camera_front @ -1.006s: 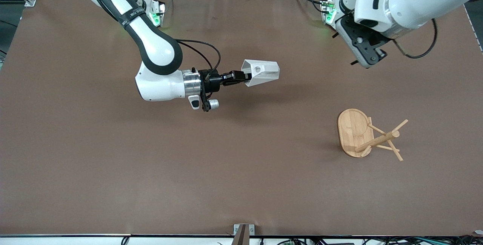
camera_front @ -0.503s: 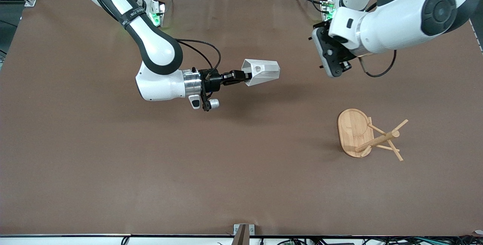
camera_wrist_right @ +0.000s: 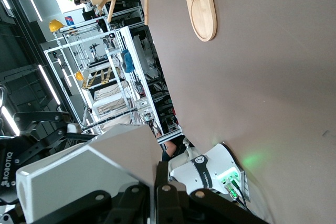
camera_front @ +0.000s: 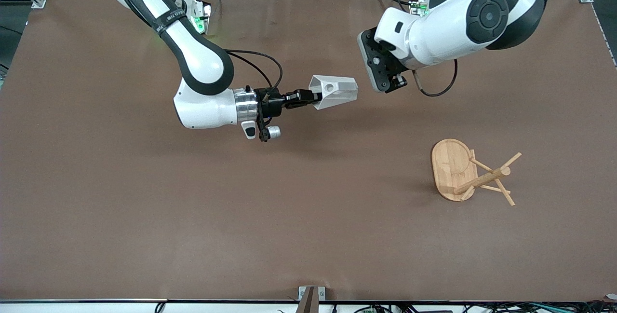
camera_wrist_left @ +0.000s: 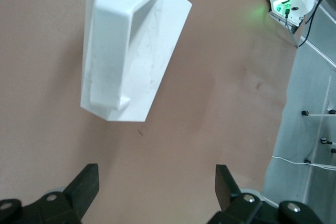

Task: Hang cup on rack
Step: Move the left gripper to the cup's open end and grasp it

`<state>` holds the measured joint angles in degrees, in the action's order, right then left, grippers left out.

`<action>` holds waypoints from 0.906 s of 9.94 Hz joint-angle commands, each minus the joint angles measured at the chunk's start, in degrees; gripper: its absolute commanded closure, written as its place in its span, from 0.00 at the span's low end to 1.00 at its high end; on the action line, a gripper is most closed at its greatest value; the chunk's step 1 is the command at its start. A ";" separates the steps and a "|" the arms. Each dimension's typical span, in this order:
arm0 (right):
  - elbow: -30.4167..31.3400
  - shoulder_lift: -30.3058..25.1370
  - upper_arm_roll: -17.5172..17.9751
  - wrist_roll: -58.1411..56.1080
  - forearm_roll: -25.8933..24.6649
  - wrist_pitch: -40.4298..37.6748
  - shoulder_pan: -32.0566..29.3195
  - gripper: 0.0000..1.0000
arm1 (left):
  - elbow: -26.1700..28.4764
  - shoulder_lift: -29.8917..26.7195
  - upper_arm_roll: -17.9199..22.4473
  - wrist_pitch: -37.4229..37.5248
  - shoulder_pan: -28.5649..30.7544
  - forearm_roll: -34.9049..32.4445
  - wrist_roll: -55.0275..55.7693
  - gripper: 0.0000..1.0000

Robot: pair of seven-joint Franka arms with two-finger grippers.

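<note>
The white faceted cup (camera_front: 337,92) is held on its side in the air over the middle of the table, with the round hole of its handle (camera_front: 329,88) facing up. My right gripper (camera_front: 311,98) is shut on the cup's rim wall, as the right wrist view (camera_wrist_right: 157,182) shows with the cup (camera_wrist_right: 89,177) beside it. My left gripper (camera_front: 372,64) is open and empty, close to the cup's narrow bottom end and apart from it. In the left wrist view the gripper (camera_wrist_left: 156,182) faces the cup (camera_wrist_left: 131,51). The bamboo rack (camera_front: 475,178) stands toward the left arm's end.
The rack's oval base (camera_front: 448,163) rests on the brown table cover (camera_front: 241,216), and its pegs point outward. The rack also shows in the right wrist view (camera_wrist_right: 202,9). Both arms' bases with green lights stand along the table edge farthest from the front camera.
My left arm has swung from its end of the table toward the cup and now faces it. My right arm and the cup have not moved.
</note>
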<state>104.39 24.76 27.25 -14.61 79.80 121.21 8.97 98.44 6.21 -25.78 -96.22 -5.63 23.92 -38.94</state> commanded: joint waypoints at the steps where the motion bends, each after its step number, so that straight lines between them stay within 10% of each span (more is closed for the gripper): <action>1: 1.61 -1.99 1.05 0.02 1.67 0.25 -0.89 1.00 | 2.37 1.16 -0.15 -4.31 0.36 0.61 -0.52 0.03; 9: 3.45 -3.49 4.30 0.02 4.31 0.43 -1.41 0.99 | 3.16 2.41 -3.66 -4.18 0.79 0.52 0.71 0.04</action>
<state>105.97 23.72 30.31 -14.61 82.03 121.28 8.82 99.42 8.81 -28.43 -101.99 -5.51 23.94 -38.07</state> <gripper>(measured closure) 0.952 0.035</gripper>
